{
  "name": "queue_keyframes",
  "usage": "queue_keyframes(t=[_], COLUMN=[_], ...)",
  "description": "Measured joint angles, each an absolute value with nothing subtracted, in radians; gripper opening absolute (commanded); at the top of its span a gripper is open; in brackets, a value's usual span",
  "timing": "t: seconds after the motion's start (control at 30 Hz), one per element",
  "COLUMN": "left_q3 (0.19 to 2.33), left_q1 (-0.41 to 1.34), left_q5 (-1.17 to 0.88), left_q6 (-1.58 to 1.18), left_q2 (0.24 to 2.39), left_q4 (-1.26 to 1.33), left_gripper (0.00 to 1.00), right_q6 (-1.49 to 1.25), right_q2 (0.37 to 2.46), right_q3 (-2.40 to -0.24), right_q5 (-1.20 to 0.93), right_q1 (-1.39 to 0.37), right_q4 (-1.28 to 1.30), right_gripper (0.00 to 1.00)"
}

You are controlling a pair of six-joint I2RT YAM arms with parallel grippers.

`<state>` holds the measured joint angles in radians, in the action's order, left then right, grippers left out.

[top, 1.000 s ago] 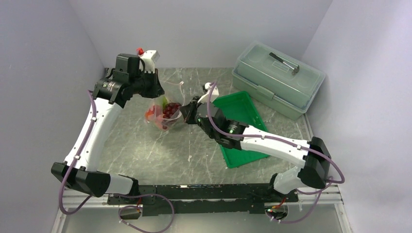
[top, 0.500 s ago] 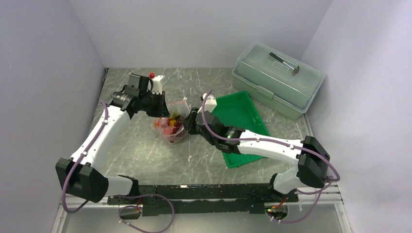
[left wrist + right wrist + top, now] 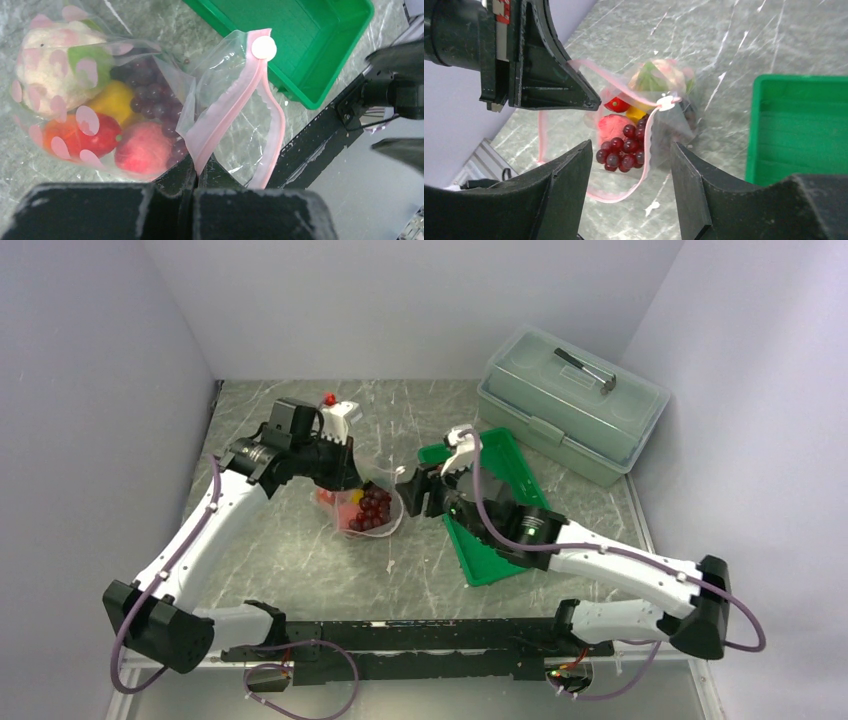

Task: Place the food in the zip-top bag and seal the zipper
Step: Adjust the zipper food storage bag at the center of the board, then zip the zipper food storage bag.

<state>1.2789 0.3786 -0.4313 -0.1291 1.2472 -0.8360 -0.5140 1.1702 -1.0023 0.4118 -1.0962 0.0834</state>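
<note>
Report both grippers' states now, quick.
Left gripper: closed on the pink zipper strip of the bag.
Right gripper: open, holding nothing.

Pose: left arm (image 3: 205,530) reaches forward, elbow low near base; left gripper (image 3: 352,476) jaws pinched closed. Right arm (image 3: 610,560) extends forward-left; right gripper (image 3: 415,492) jaws parted, facing left gripper.

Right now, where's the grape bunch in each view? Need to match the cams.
Top external: grape bunch left of centre, with the green tray to its right.
Left wrist: grape bunch left of centre; green tray at top right.
Right wrist: grape bunch near centre; green tray at the right edge.
Shared landmark: the green tray.
</note>
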Motion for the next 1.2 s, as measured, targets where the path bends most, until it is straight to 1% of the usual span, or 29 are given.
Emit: queue_keyframes(t=[0.17,0.27,0.37,0.63,0.8,0.93,1.2], left_q3=[1.272,1.272,1.272,1.280,1.282,1.291,1.292], left_q1=[0.440,0.479,0.504,0.521,0.524,0.525,0.527], left_q5=[-0.429,-0.428,-0.421,-0.418,-0.428,-0.454,-0.565], left_q6=[-0.097,-0.079,-0.065,-0.052,-0.045,-0.045,-0.045], left_q2=[1.217,1.206,1.200,1.185,1.159,1.131,1.054], left_q4=[-0.841,-0.856,-0.872,-0.918,-0.954,-0.979,-1.010], left_gripper=[0.00,0.00,0.00,0.00,0.00,0.00,0.00], right_q6=[-0.359,-0.257,-0.160,0.134,0.300,0.402,0.510], right_q2=[1.063,1.017,0.981,0.875,0.850,0.850,0.870], right_q3=[-1.002,-1.002,-0.996,-0.883,-0.806,-0.774,-0.751], right_q5=[0.387,0.351,0.302,0.126,0.009,-0.046,-0.167], right_q1=[-1.096,-1.096,-1.096,-1.096,-1.096,-1.096,-1.096], right_q4=[0.142,0.191,0.218,0.222,0.195,0.173,0.075], right_gripper=[0.66,0.71,0.73,0.76,0.78,0.79,0.79])
